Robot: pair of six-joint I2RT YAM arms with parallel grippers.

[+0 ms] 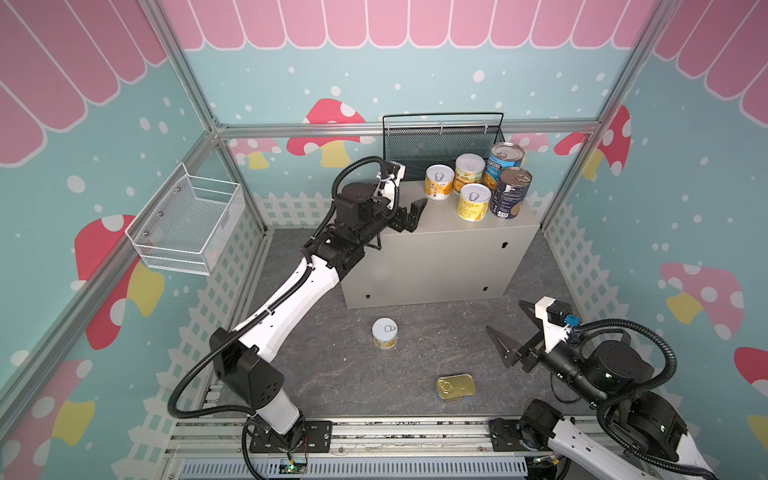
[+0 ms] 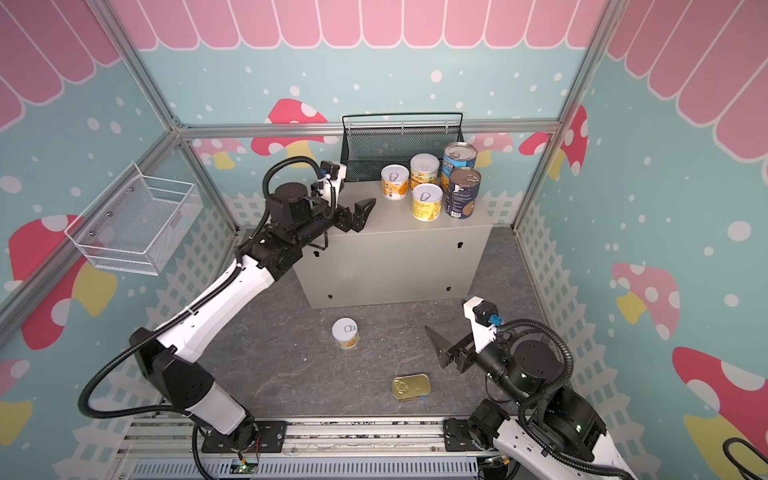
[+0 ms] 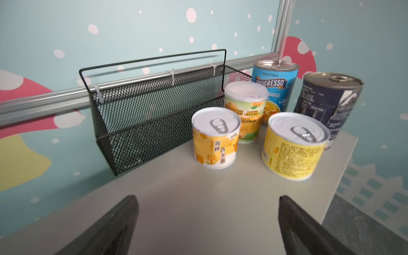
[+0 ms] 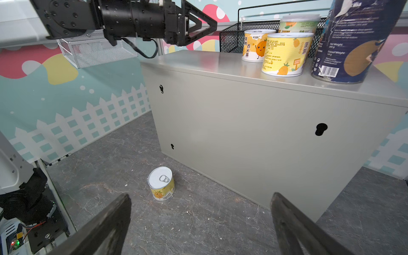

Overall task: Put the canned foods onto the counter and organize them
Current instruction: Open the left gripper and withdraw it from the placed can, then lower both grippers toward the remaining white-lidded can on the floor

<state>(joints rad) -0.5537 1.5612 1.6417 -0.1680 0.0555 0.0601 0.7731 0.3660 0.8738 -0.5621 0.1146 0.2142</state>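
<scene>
As the left tool (image 3: 207, 197) gapes, a yellow tin (image 3: 215, 138) stands just ahead.

— What do the arms look like?
— They match. The left arm (image 1: 291, 291) and right arm (image 1: 575, 442) have glossy white shells between matte black joint housings. Each is bolted by a black base plate (image 1: 316, 432) to the silver aluminium rail (image 1: 415, 428).
— Cables?
— A black ribbed hose (image 1: 623, 322) loops outside each arm.
— And farthest from the rail?
— A white camera block (image 1: 544, 307) with a blue plug (image 1: 572, 320), then the black triangular-fingered left gripper (image 1: 415, 216) and right gripper (image 1: 505, 316). Small round screw heads (image 4: 64, 13) dot the housings.
</scene>
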